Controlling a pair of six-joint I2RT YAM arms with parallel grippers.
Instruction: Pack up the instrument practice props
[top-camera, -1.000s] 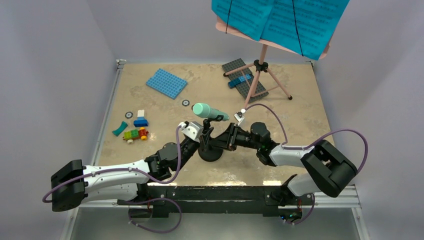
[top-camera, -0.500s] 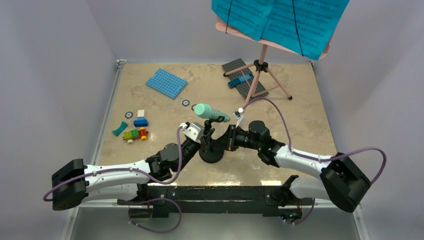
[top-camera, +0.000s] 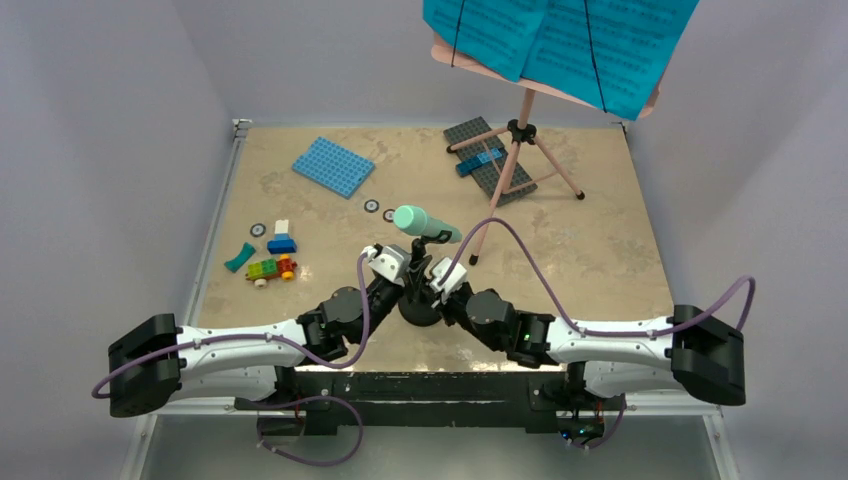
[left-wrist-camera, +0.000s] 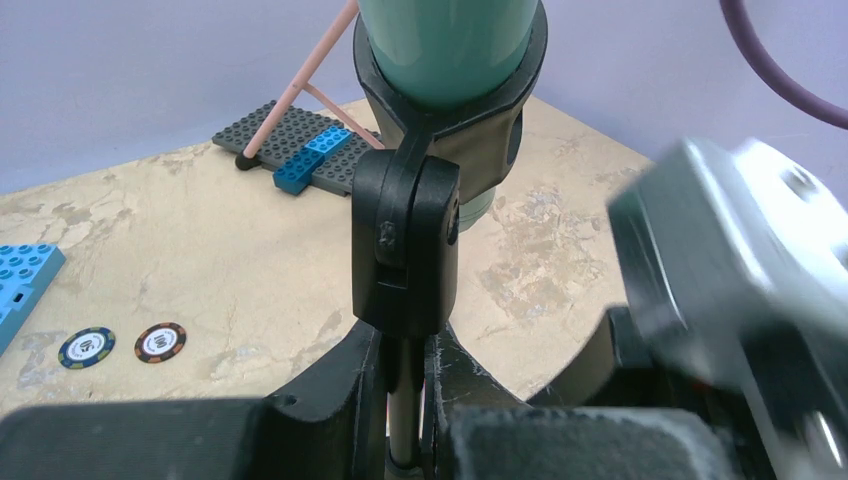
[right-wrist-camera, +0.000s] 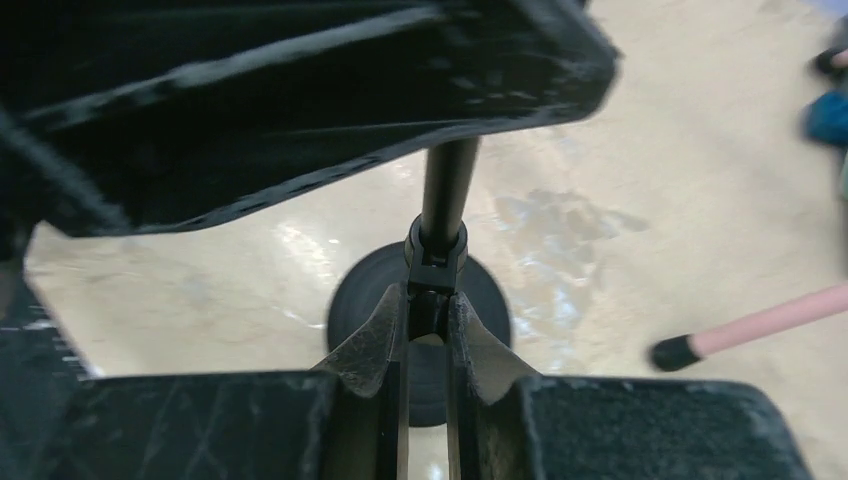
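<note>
Near table edge (top-camera: 500, 358), left hand (left-wrist-camera: 405, 400), right hand (right-wrist-camera: 428, 350) pinch mic stand (top-camera: 419, 313).

Top view: high behind the near edge, looking down over the whole table (top-camera: 600, 250). Left wrist: low, very close, facing up the mic stand (left-wrist-camera: 405, 250) toward the far side. Right wrist: equally close, tilted down at its round base (right-wrist-camera: 355, 290). Shared by all three: that stand, plus a pink tripod leg (right-wrist-camera: 760, 320).

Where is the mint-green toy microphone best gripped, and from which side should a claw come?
Probably the wide head end of the mint-green toy microphone, from above: it juts free of the clip of the small black round-base mic stand.
</note>
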